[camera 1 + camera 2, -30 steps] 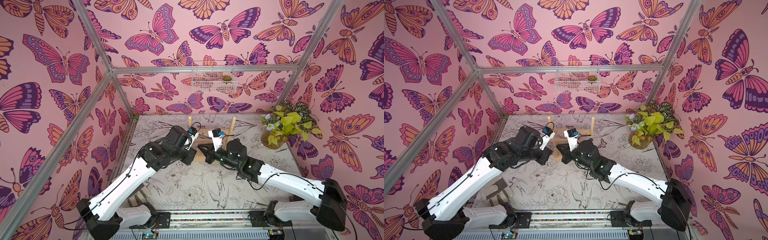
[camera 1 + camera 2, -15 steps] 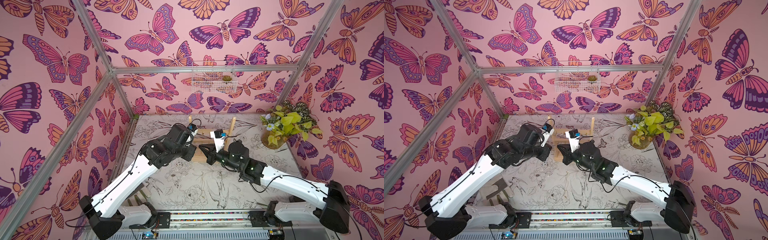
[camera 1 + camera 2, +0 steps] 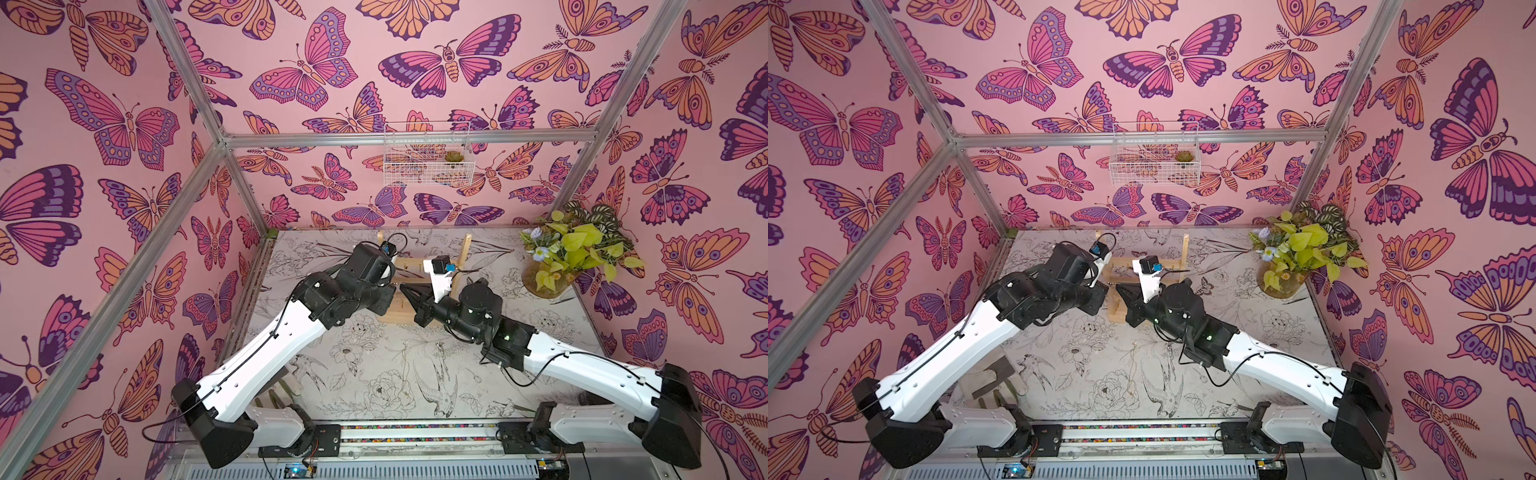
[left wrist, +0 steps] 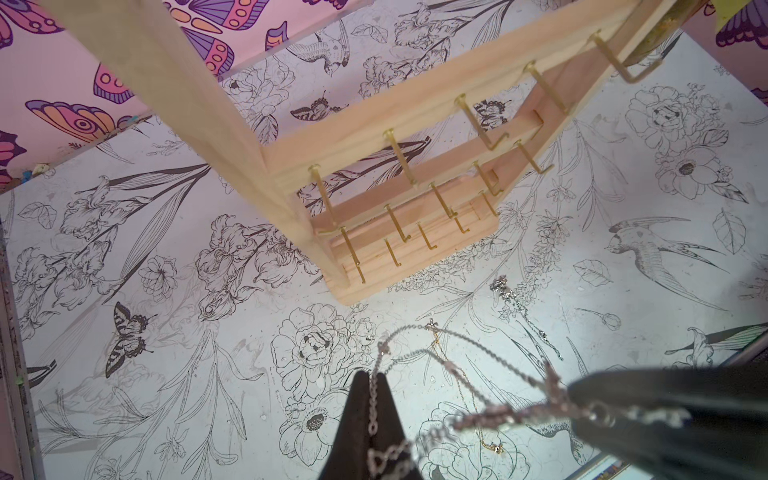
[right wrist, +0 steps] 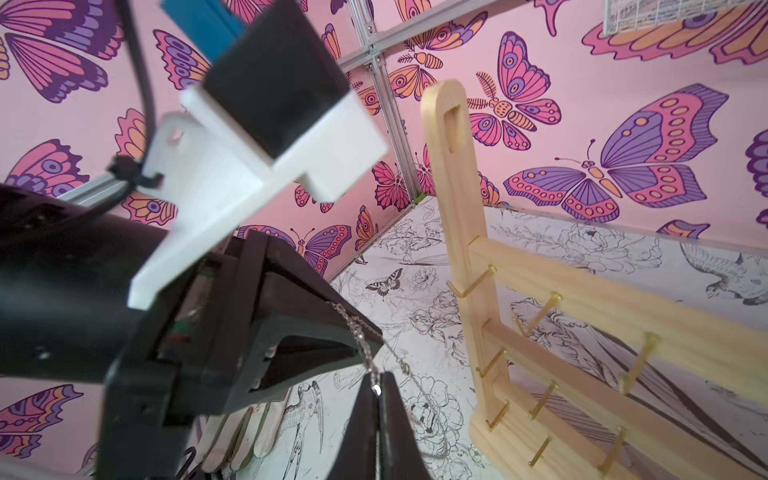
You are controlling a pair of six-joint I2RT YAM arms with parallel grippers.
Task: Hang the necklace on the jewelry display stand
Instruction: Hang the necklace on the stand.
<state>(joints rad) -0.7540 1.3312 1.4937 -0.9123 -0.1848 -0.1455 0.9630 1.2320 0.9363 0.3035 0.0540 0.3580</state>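
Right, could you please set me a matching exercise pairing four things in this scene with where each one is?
Things:
1. silvery necklace
2. gold chain
3. wire basket
4. jewelry display stand

Places:
A. hung high on the back wall
B. standing upright on the table
C. lying loose on the table
D. strung between the left tool and the right tool

Pairs: 1-D, 2-C, 3-A, 4-B

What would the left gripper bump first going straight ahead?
Probably the left gripper meets the pale wooden ladder-like stand, low near its base; depth unclear, maybe the flower-printed table first.
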